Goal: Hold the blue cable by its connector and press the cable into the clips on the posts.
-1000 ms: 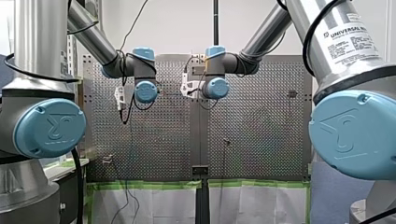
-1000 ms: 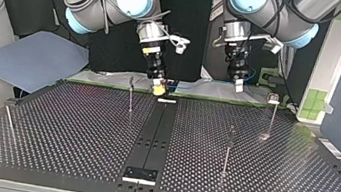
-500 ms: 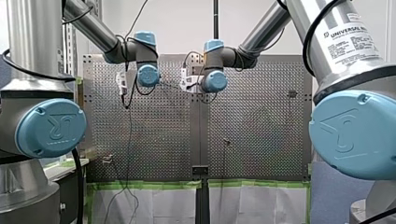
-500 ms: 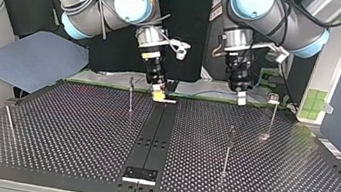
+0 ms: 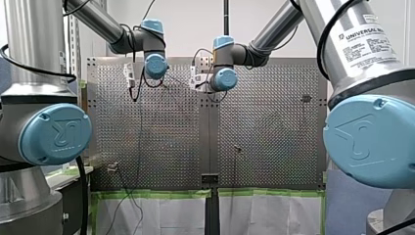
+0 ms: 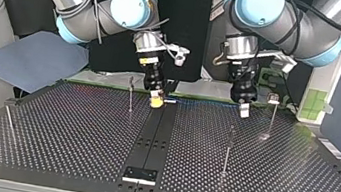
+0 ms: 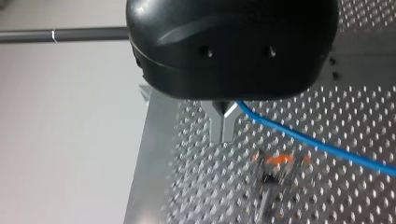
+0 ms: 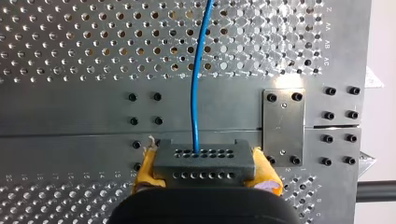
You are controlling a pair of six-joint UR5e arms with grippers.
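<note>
Right tool (image 8: 205, 169): yellow pads (image 8: 145, 168) clamped on the grey connector (image 8: 205, 157), which lies crosswise between them.
Blue cable (image 8: 196, 84): runs lengthwise straight ahead of that tool over the worktop (image 8: 70, 112); its far end is cut off.
Left tool (image 7: 223, 125): metal fingers (image 7: 218, 126) pinched together on the cable, which slants off sideways.
Hard to see: the clip post (image 7: 275, 170) just beyond the left tool is blurred.

Lighting bright and even; shadows soft. A glare patch sits at the edge of the metal plate (image 8: 283, 126) beside my right gripper (image 8: 205, 170). Ahead of my left gripper (image 7: 224, 135), the orange-marked clip (image 7: 278, 165) is blurred; the perforated table (image 7: 336, 116) around it glints.
</note>
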